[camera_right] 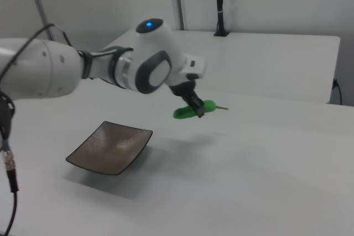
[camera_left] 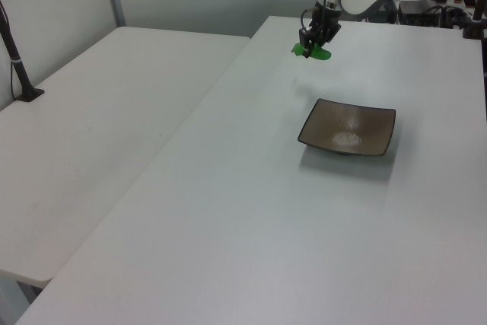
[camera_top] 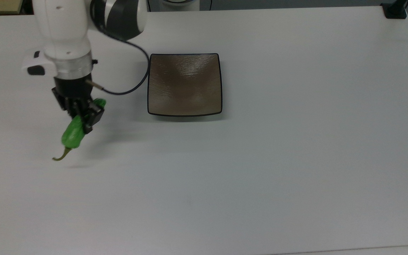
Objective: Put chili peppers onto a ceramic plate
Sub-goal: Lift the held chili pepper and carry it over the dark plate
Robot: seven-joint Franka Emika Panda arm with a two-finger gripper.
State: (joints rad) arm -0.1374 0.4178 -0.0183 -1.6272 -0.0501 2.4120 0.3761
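Green pepper: the chili pepper (camera_top: 73, 134) is glossy and elongated, at left centre of the top view, with a thin olive-brown stem (camera_top: 59, 156) curving off its lower end.
Claw: the claw (camera_top: 83, 117) is black and clamped across the pepper's upper half, one finger on each side.
Pepper height: in the right view the chili pepper (camera_right: 194, 109) hangs clear of the white desk (camera_right: 260, 158), roughly level, with its shadow on the surface below.
Plate: the ceramic plate (camera_top: 185, 84) is square, brown-grey with a thin dark rim, upper centre of the top view, bare inside.
Relation: pepper and plate are apart; the pepper is to the plate's left in the top view and beyond the ceramic plate (camera_left: 348, 128) in the left view.
Cable: a black cable (camera_top: 133, 83) loops from the wrist to near the plate's left edge.
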